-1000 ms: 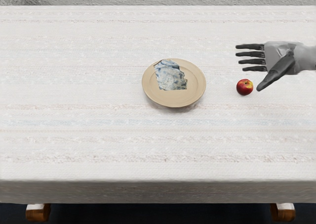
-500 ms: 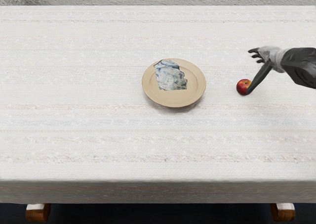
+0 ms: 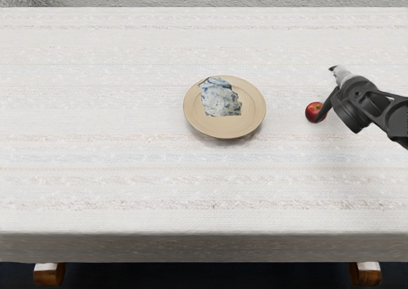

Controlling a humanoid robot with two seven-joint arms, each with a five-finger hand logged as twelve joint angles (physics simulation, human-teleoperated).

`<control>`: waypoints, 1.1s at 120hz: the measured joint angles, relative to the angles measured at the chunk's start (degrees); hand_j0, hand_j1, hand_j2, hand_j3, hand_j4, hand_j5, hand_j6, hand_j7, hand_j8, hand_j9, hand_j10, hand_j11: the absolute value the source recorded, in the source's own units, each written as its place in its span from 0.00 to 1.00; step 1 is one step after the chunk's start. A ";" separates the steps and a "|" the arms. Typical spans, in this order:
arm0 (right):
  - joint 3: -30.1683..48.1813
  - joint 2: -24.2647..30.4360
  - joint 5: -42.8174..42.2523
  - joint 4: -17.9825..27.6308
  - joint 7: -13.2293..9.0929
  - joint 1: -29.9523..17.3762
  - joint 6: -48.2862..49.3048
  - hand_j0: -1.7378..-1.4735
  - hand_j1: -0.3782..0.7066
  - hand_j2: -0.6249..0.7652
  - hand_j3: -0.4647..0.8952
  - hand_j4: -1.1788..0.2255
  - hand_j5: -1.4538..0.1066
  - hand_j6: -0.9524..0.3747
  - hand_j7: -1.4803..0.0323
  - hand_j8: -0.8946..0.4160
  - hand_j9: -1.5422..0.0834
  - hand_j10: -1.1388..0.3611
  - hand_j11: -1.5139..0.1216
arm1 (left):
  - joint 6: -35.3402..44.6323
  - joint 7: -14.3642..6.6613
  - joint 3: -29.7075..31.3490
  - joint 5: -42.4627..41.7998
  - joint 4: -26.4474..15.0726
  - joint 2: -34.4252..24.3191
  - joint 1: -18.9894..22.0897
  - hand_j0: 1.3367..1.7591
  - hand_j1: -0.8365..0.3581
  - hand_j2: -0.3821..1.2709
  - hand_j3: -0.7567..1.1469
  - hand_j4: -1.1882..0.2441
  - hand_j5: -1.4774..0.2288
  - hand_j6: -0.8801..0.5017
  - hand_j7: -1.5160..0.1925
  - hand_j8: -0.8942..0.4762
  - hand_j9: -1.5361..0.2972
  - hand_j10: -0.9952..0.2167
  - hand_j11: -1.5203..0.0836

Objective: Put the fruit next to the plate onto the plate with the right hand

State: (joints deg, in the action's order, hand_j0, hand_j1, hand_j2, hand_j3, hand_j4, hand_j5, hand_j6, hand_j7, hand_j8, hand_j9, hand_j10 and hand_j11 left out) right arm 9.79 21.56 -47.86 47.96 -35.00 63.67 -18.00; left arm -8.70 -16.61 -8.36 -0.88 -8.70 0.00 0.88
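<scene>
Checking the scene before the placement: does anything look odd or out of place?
Yes: a jagged blue-grey, rock-like chunk sits on the plate, left of centre. The apple beside it looks intact.

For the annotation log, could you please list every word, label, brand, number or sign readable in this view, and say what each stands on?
None: no text can be read anywhere in this view.
The plate is plain tan, the mottled blue-grey chunk on it shows only veining, and the apple, the right hand and the table carry no markings.
</scene>
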 joint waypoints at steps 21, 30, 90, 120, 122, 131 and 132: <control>-1.81 -4.01 -0.22 -3.00 -0.11 0.52 -1.97 0.30 0.19 0.39 0.34 0.74 0.81 0.60 0.86 0.57 0.83 0.66 0.81 | 0.00 0.00 0.00 0.00 0.00 0.00 0.00 0.76 0.98 0.23 0.40 0.82 0.86 0.63 0.88 0.65 0.83 0.81 0.94; -2.55 -4.96 -0.18 -4.72 0.02 0.20 -2.23 0.30 0.20 0.46 0.34 0.73 0.79 0.59 0.85 0.57 0.82 0.66 0.79 | 0.00 0.00 -0.01 0.00 0.00 0.00 0.00 0.76 0.98 0.23 0.40 0.82 0.86 0.63 0.88 0.65 0.83 0.81 0.94; -3.57 -7.27 0.64 -6.46 -0.02 0.32 -2.41 0.31 0.56 0.45 0.34 0.48 0.50 0.33 0.54 0.35 0.53 0.44 0.51 | 0.00 0.00 0.00 0.00 0.00 0.00 0.00 0.76 0.98 0.23 0.40 0.82 0.86 0.63 0.88 0.65 0.83 0.81 0.94; -3.56 -7.32 0.52 -6.56 0.00 0.02 -2.42 0.32 0.60 0.57 0.34 0.37 0.39 0.25 0.42 0.38 0.42 0.45 0.39 | 0.00 0.00 0.00 0.00 0.00 0.00 0.00 0.76 0.98 0.23 0.40 0.82 0.86 0.63 0.88 0.65 0.83 0.81 0.94; -3.55 -7.32 0.47 -6.56 -0.01 0.01 -2.41 0.32 0.60 0.58 0.34 0.36 0.39 0.24 0.41 0.38 0.42 0.45 0.39 | 0.00 0.00 0.00 0.00 0.00 0.00 0.00 0.76 0.98 0.23 0.40 0.82 0.86 0.63 0.88 0.65 0.83 0.81 0.94; -3.51 -7.32 0.28 -6.58 -0.06 -0.02 -2.43 0.33 0.60 0.60 0.34 0.33 0.36 0.23 0.37 0.37 0.38 0.43 0.35 | 0.00 0.00 0.00 0.00 0.00 0.00 0.00 0.76 0.98 0.23 0.40 0.82 0.86 0.63 0.88 0.65 0.83 0.81 0.94; -3.52 -7.32 0.27 -6.58 -0.06 -0.02 -2.43 0.33 0.60 0.60 0.34 0.32 0.35 0.22 0.37 0.37 0.38 0.43 0.35 | 0.00 0.00 0.00 0.00 0.00 0.00 0.00 0.76 0.98 0.23 0.40 0.82 0.86 0.63 0.88 0.65 0.83 0.81 0.94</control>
State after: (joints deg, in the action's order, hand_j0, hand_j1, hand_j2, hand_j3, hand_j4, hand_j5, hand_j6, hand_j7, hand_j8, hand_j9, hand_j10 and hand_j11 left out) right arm 6.27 14.24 -47.59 41.38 -35.06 63.66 -20.44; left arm -8.70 -16.61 -8.36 -0.88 -8.70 0.00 0.88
